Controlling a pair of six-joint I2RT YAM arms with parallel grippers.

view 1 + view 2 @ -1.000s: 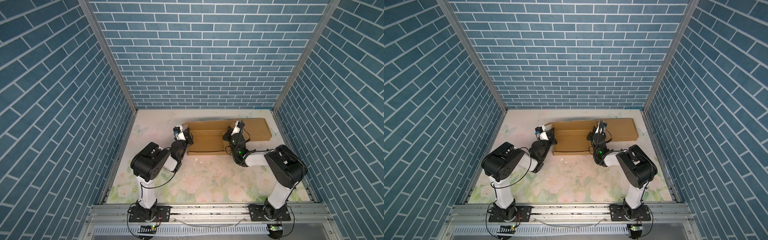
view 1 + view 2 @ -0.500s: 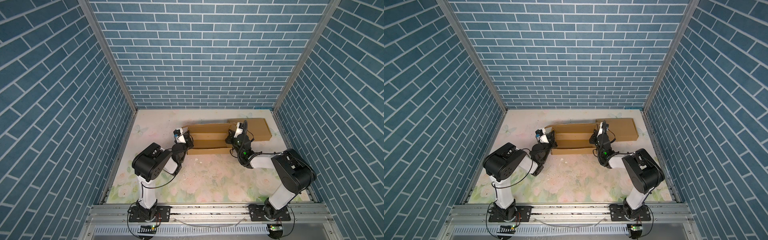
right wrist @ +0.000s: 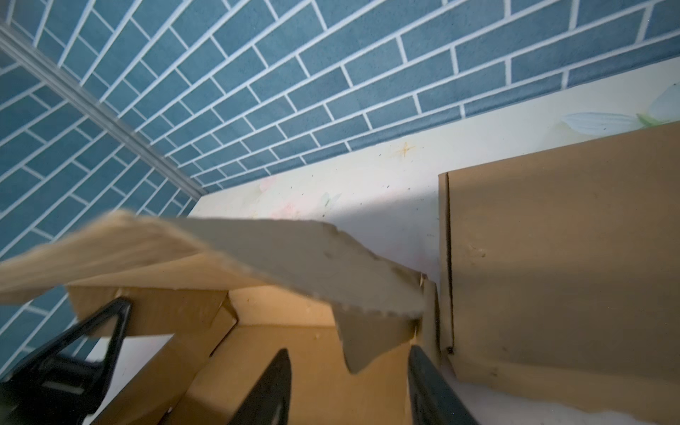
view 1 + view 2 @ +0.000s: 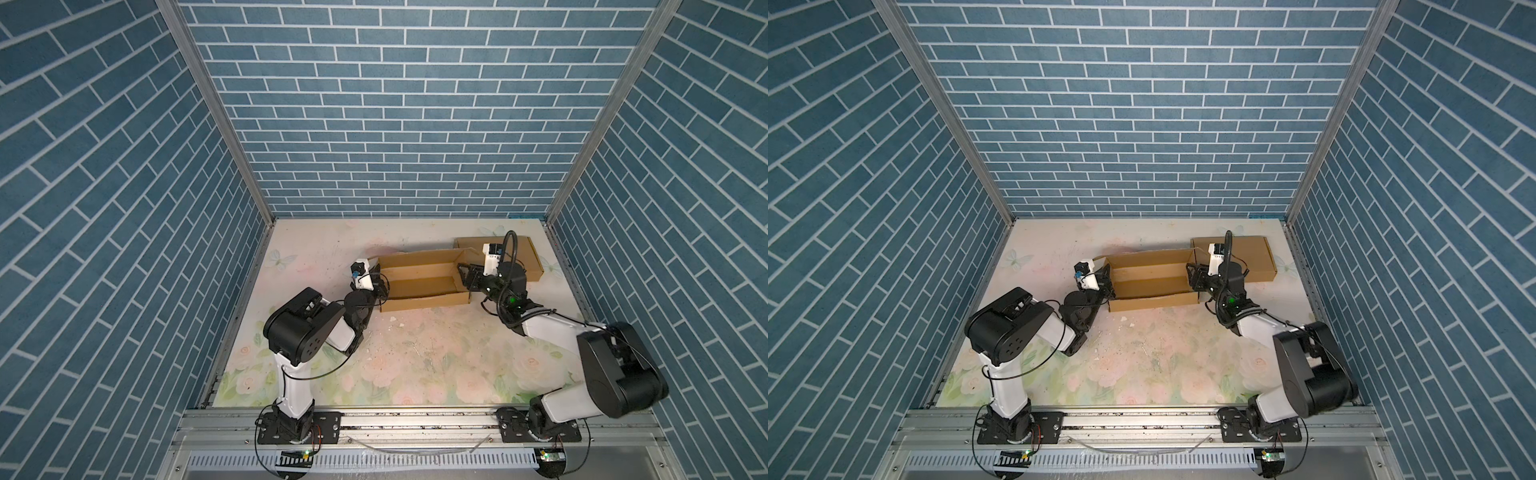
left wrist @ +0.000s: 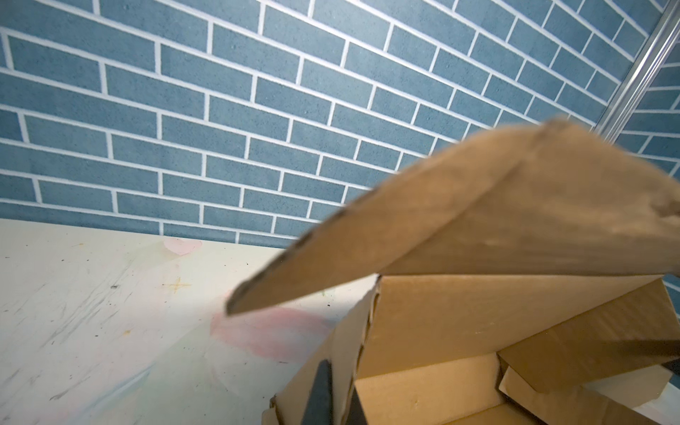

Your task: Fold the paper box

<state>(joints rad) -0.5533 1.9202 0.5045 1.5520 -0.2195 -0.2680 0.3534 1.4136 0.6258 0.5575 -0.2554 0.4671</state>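
The brown paper box (image 4: 419,286) lies open-topped at the back middle of the table in both top views, its long walls raised. My left gripper (image 4: 379,286) is shut on the box's left end wall; in the left wrist view one dark finger (image 5: 319,393) presses the outside of that wall (image 5: 346,353). A lid flap (image 5: 478,213) hangs blurred above. My right gripper (image 4: 466,276) stands open at the box's right end. In the right wrist view its fingers (image 3: 268,390) straddle a loose flap (image 3: 368,342) and hold nothing.
A second, closed cardboard box (image 4: 528,259) lies just behind and right of the right gripper, seen too in the right wrist view (image 3: 552,257). Blue brick walls close in the floral table (image 4: 415,357) on three sides. Small crumbs (image 4: 392,319) lie before the box.
The right gripper has opened and let go of the box's right end, and that arm has shifted right. The box now looks narrower with its walls raised. The left gripper stays shut.
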